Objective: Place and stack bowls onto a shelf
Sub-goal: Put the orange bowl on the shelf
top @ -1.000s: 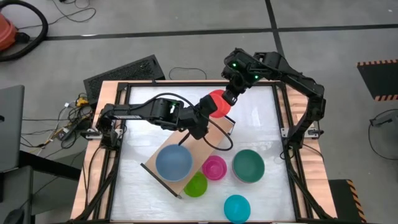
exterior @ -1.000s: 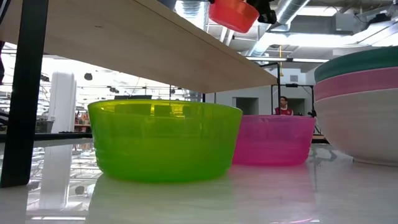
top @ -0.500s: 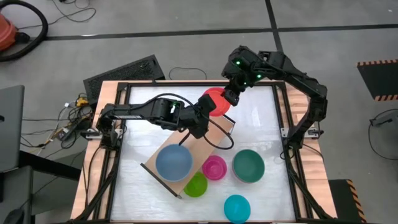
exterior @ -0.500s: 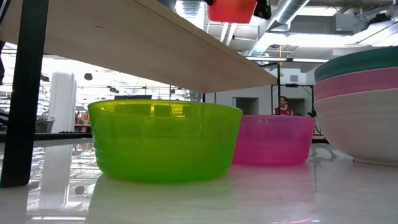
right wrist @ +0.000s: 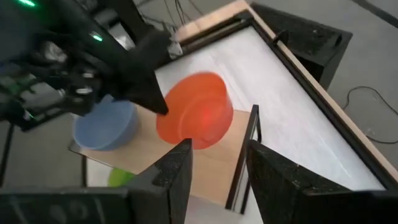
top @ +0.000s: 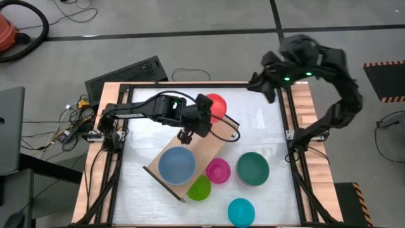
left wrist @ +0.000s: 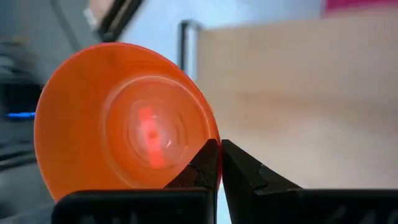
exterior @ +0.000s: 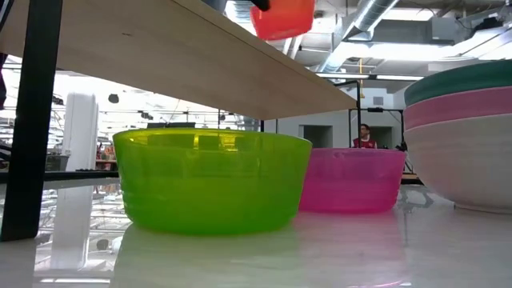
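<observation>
One small red round plastic bowl [top: 217,103] pinched at its rim by left gripper [top: 204,109], held above far end of long light-wood shelf board [top: 212,144] | right gripper [right wrist: 214,163] spread, empty, raised near table's far-right corner | larger blue plastic bowl [top: 176,164] sits on shelf's near end

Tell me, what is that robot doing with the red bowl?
The left gripper is pinching the rim of the red bowl and holding it in the air above the far end of the shelf. The right gripper is open and up near the table's far right corner. A blue bowl sits on the shelf; the green, pink, teal and cyan bowls wait on the table.
</observation>
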`<act>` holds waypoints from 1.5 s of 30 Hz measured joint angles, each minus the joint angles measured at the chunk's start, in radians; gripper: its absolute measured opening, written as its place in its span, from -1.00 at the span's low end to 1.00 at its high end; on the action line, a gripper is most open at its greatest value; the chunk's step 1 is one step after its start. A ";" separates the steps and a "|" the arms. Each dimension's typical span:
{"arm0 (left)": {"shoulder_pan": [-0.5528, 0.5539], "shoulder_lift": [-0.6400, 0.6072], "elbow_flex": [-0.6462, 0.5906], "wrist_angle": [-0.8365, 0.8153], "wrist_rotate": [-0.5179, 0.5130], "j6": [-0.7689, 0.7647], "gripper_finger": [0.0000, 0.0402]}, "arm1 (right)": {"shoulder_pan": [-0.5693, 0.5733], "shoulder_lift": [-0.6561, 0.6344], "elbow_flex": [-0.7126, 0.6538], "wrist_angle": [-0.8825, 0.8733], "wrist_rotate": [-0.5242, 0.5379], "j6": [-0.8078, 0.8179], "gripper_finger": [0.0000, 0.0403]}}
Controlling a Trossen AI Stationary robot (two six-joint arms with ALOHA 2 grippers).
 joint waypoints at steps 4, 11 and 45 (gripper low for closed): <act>0.000 0.000 0.000 -0.012 0.061 -0.115 -1.00 | 0.000 -0.068 0.000 -0.001 0.012 0.035 -0.15; 0.024 -0.005 -0.086 0.044 0.110 -0.202 -1.00 | 0.000 -0.138 0.000 -0.001 0.014 0.066 -0.17; 0.053 -0.077 -0.399 0.207 0.199 -0.097 -1.00 | -0.001 -0.160 0.000 -0.035 0.014 0.058 -0.17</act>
